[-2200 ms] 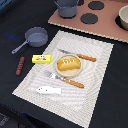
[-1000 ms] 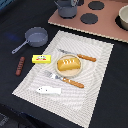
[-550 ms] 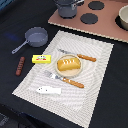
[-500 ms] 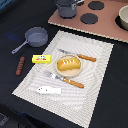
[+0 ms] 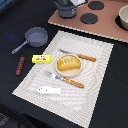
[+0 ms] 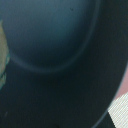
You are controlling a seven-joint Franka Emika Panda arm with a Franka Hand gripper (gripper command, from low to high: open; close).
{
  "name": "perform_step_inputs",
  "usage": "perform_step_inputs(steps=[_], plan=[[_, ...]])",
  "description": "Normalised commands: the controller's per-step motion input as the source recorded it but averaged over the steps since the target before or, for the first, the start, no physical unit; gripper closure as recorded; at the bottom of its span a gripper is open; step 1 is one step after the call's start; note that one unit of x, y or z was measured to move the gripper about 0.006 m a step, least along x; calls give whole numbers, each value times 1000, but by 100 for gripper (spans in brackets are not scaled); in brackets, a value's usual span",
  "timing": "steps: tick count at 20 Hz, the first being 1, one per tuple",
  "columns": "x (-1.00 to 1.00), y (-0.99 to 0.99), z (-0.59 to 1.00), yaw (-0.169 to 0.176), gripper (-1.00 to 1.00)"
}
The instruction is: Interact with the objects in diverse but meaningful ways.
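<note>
Gripper (image 5: pixel 66 10) is being seen only at the top edge of the exterior view, over a dark pot (image 5: pixel 65 11) on the pink stove board (image 5: pixel 107 27); its jaw state can't be told, and the wrist view is being filled by a blurred dark curved surface. Bread loaf (image 5: pixel 68 64) is resting on a plate (image 5: pixel 58 71) mid-placemat (image 5: pixel 95 82), flanked by knife (image 5: pixel 80 56) and fork (image 5: pixel 66 80). Butter block (image 5: pixel 41 59) and white fish (image 5: pixel 48 90) are being shown on the mat toward the exterior view's left, with saucepan (image 5: pixel 36 37) and sausage (image 5: pixel 20 65) lying off it on the dark cloth.
</note>
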Motion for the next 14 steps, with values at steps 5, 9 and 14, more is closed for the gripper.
perform_step_inputs(steps=[5,9,14], plan=[[9,134,-153,0,100],[22,122,-124,0,100],[288,71,355,-3,100]])
